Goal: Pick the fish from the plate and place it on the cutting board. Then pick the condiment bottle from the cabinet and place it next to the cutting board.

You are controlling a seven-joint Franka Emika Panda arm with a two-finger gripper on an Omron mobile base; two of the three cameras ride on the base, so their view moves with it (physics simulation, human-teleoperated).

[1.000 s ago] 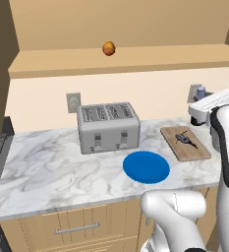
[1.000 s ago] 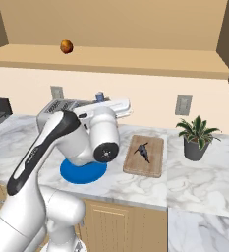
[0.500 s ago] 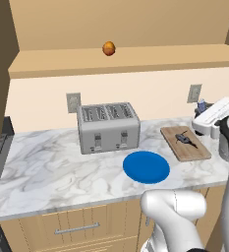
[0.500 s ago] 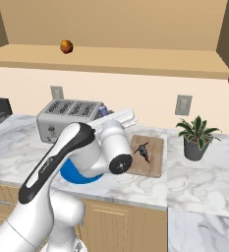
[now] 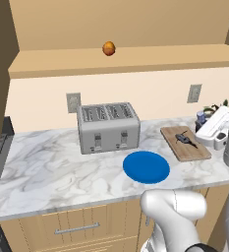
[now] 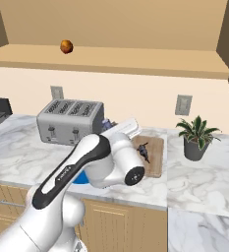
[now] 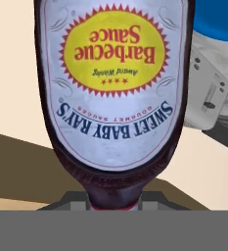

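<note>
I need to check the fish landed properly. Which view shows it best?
The left base view: the fish lies unobstructed on the cutting board. The right base view shows it partly behind the arm.

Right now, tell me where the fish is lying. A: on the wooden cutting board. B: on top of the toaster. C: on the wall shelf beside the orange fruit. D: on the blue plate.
A: the dark fish lies on the cutting board, while the blue plate beside it is bare.
</note>
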